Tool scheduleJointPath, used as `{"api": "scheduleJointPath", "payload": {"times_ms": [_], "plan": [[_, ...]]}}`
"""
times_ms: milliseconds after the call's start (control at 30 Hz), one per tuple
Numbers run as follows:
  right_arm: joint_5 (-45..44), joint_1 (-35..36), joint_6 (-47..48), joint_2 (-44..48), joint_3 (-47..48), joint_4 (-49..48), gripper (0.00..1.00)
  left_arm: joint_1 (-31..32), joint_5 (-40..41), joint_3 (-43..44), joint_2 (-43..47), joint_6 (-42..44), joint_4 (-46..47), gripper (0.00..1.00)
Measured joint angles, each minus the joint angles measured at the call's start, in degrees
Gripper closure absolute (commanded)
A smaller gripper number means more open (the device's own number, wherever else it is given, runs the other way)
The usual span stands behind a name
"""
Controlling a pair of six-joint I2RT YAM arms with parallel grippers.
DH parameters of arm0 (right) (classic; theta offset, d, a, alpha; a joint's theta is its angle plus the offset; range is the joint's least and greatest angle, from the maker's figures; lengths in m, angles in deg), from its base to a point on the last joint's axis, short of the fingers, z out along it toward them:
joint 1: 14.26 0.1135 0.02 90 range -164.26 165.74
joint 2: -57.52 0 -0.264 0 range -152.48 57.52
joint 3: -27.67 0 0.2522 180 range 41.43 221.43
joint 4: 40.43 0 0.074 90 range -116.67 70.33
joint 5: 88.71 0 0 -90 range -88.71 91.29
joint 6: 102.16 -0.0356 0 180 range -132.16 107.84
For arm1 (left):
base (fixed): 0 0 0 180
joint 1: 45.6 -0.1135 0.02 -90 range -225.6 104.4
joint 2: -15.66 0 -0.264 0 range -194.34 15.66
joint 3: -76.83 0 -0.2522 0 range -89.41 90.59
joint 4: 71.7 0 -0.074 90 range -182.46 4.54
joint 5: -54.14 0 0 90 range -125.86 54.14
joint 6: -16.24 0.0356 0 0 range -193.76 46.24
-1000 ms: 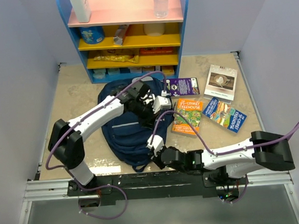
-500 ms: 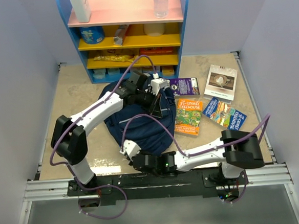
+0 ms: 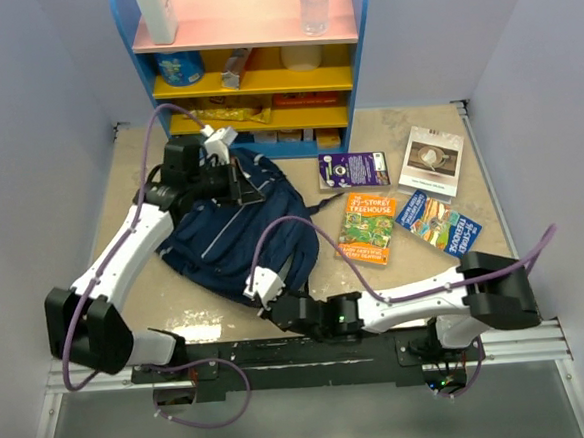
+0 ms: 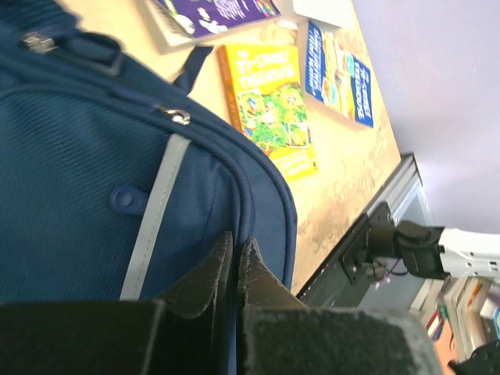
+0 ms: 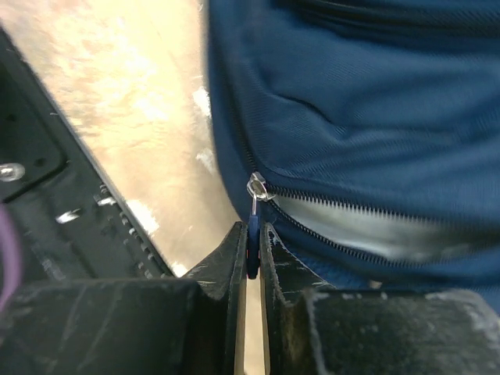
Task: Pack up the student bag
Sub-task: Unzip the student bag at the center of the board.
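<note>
Navy fabric marked out the student bag (image 3: 223, 234), which lay on the bench (image 3: 381, 133) left of centre, just before the blue shelf unit (image 3: 252, 71), with books (image 3: 368, 226) to its right. The left hand (image 4: 236, 244) was pinched shut on the bag's far end. The right hand (image 5: 250, 232) was clamped on its zipper pull (image 5: 252, 223) at the near edge.

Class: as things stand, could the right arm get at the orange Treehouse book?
Probably not yet. The right gripper is shut on the bag's zipper pull, so it must let go first. The book itself lies uncovered beside the bag, with nothing over it.
</note>
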Motion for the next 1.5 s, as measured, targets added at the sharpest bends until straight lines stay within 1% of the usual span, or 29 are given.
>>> {"api": "scheduleJointPath", "payload": {"times_ms": [133,267,367,467,600,700,800,1033,1100,1267,1500], "plan": [[2.3,-1.7,-2.0,7.3,-5.2,-0.5,1.0,-3.0,1.1,-5.3,6.1,-1.6,1.6,1.0],[4.2,-5.7,-2.8,9.6,-7.3,0.4,1.0,-3.2,2.1,-5.7,5.9,-1.3,2.1,1.0],[4.4,-8.6,-2.8,7.8,-7.1,0.9,1.0,-3.2,1.9,-5.3,3.1,-0.7,3.9,1.0],[4.3,-10.9,-2.5,3.8,-6.1,1.7,1.0,-3.1,-0.2,-3.5,-2.5,0.0,5.5,1.0],[3.2,-12.6,-2.3,0.5,-4.3,2.8,1.0,-3.1,-4.1,-0.7,-10.3,1.6,8.2,1.0],[2.8,-13.0,-2.2,0.4,-3.9,3.1,1.0,-3.1,-6.2,1.1,-13.9,1.7,10.7,1.0],[2.4,-13.1,-2.2,1.2,-3.9,3.2,1.0,-3.1,-7.5,1.3,-15.7,-0.9,16.5,1.0],[0.8,-11.4,-2.4,0.6,-0.5,4.1,1.0,-3.0,-6.7,1.3,-17.9,-10.1,28.2,1.0],[0.4,-10.9,-2.5,-1.7,1.9,3.8,1.0,-2.8,-6.2,1.3,-18.8,-13.2,30.8,1.0],[-0.5,-10.4,-2.3,-9.0,6.4,2.8,1.0,-1.8,-4.6,0.9,-19.8,-17.8,33.6,1.0],[0.7,-10.0,0.0,-20.8,17.0,1.3,1.0,1.6,-0.9,0.6,-20.3,-19.1,35.6,1.0]]}}
